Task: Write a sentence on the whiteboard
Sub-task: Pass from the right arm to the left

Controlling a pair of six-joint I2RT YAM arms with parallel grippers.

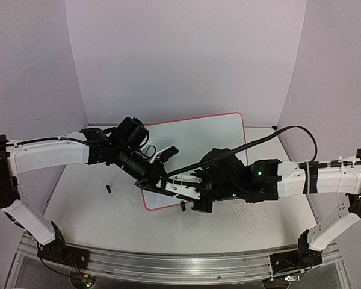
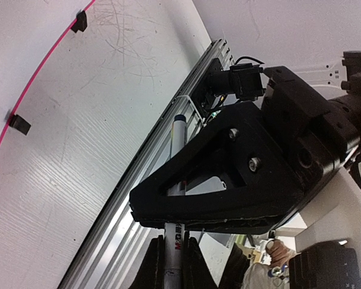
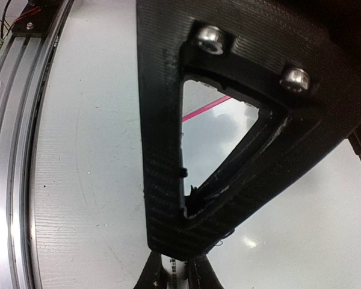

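The whiteboard, white with a pink-red rim, lies flat at the table's middle. Its rim and two black clip feet show in the left wrist view. A bit of rim shows in the right wrist view. A white marker is held by both grippers, which meet over the board's near-left corner. My left gripper is shut on the marker's barrel. My right gripper is shut on the marker too. Each gripper's black finger blocks much of the other's view. The marker is hidden in the top view.
A small dark blue cap lies on the scuffed tabletop left of the board. An aluminium rail runs along the near edge, also in the left wrist view and the right wrist view. Pale walls enclose the back and sides.
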